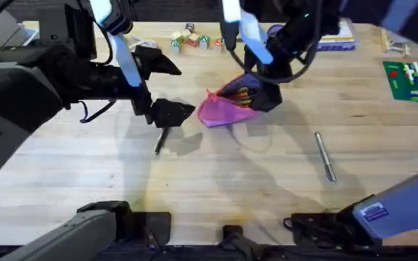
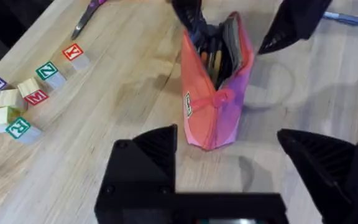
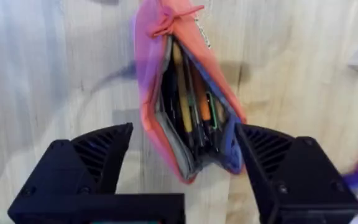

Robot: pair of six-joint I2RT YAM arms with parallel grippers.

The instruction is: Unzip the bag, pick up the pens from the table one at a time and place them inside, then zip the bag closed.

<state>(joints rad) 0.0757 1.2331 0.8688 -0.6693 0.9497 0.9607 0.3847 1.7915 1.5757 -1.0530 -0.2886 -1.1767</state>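
Pink soft fabric, so expect the bag [image 1: 223,110] to flop and cave in when gripped. Sitting around the middle of the desk [image 1: 267,188], already unzipped, mouth gaping, with a bunch of stick-shaped stuff [image 3: 191,106] visible inside against the purplish lining.

Right end effector [image 3: 184,127] spread wide over that mouth, one finger right against the far lip and maybe hooked on it, hard to say for sure. Not clenched on anything. Left end effector [image 2: 227,132] also released, hanging at about 9 o'clock from the bag with nothing between the fingers.

Black pen [image 1: 160,141] lying flat on the wood at roughly 8 o'clock from the bag, just under the left end effector. Silver pen [image 1: 325,156] well apart at about 4 o'clock.

Handling guesses:
- Both pens probably light, stiff, slick and round, so likely to roll or squirt out of a sloppy pinch. Best grabbed across the barrel near the middle, fingers square to it.
- Silver one looks metallic, so maybe the more slippery of the two.
- Bag soft but stays open alone. Pinch a lip or the end by the zipper, not the saggy belly.
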